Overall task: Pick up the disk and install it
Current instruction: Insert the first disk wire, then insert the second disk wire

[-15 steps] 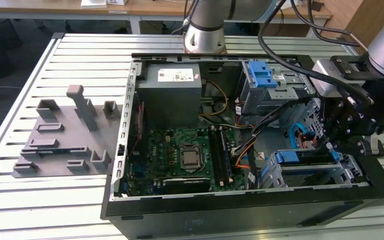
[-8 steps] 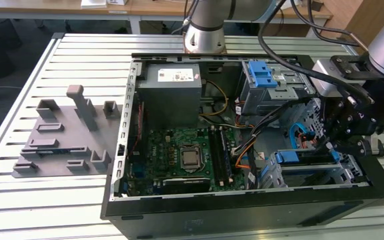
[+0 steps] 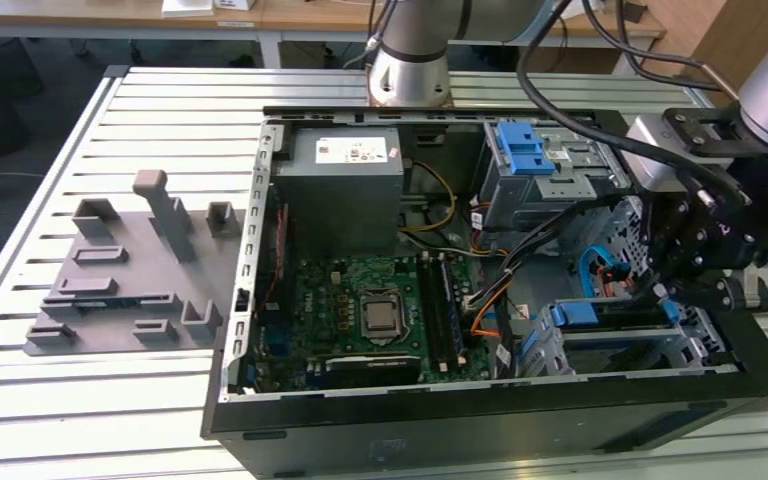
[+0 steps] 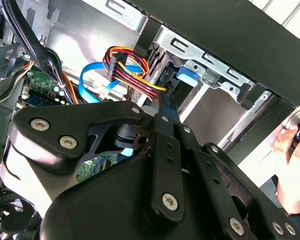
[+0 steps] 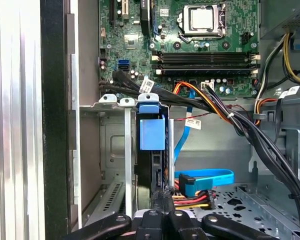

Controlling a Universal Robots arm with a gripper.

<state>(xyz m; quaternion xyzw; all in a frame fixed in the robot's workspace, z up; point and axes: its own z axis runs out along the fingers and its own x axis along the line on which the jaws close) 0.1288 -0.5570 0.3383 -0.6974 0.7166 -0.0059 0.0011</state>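
1. Exterior view, workspace: a slatted metal table [image 3: 104, 420] carries an open computer case [image 3: 491, 430] lying on its side. A grey plastic stand [image 3: 124, 275] with upright posts sits on the table at the exterior view's left, apart from the case.
2. Exterior view, case interior: a grey power supply box [image 3: 344, 185] with a white sticker lies at the far end, with a green motherboard [image 3: 357, 315] below it. A drive cage with a blue latch [image 3: 524, 150] stands toward the exterior view's right.
3. Exterior view, arm: the black gripper [image 3: 664, 285] reaches down into the case at the exterior view's right, directly above a lower drive bay [image 3: 611, 345]. The disk [image 3: 611, 312] sits in that bay, its blue bracket edge showing.
4. Second wrist view: the gripper's black linkages fill the foreground. Beyond them are a bundle of red, yellow and orange wires [image 4: 132, 67], a blue flat cable [image 4: 92, 82] and the metal bay frame with a blue tab [image 4: 187, 75]. A person's hand [image 4: 292, 170] is outside the case.
5. First wrist view: the disk [image 5: 157, 170] stands edge-on in the bay slot, with its blue bracket handle uppermost. The gripper [image 5: 165, 192] is shut and empty just above the disk's near edge. The motherboard [image 5: 190, 45] lies beyond.
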